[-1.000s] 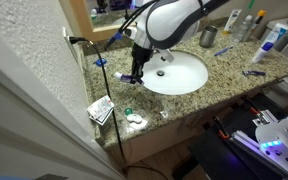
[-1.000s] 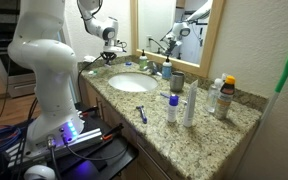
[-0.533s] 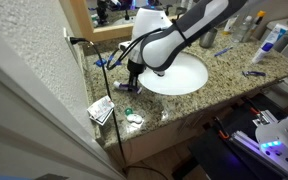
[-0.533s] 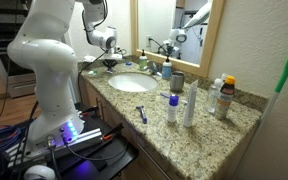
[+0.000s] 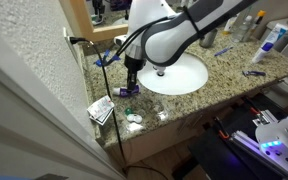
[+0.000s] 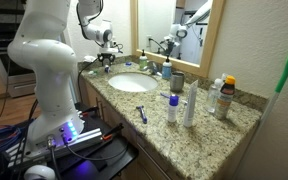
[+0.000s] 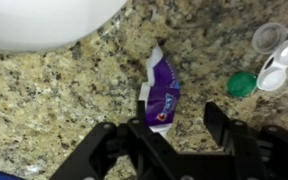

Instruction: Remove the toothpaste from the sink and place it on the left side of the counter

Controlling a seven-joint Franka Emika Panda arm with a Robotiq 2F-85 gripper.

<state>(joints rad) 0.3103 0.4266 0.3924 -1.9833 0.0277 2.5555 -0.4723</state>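
Observation:
The toothpaste [image 7: 162,92], a short purple tube, lies flat on the speckled granite counter [image 7: 44,90] just outside the white sink [image 7: 44,20]. My gripper [image 7: 177,120] hangs right over it with the jaws apart. The tube's lower end sits by the left finger [image 7: 139,118], and bare granite shows between it and the right finger. In an exterior view the gripper [image 5: 130,84] is low over the counter [image 5: 189,108] left of the sink [image 5: 184,72], with the toothpaste [image 5: 125,93] under it. In another exterior view the gripper [image 6: 105,62] is at the far end, past the sink [image 6: 134,83].
A white contact-lens case [image 7: 279,60] and a green cap [image 7: 242,84] lie to the right of the tube. A foil packet [image 5: 101,110] hangs over the counter's corner. A blue razor [image 5: 252,72] and several bottles [image 6: 189,105] stand beyond the sink. The counter edge [image 5: 149,130] is close.
The arm stayed over the counter on the left and hardly moved. The jaws went from shut on the toothpaste to apart, and the tube now rests on the granite.

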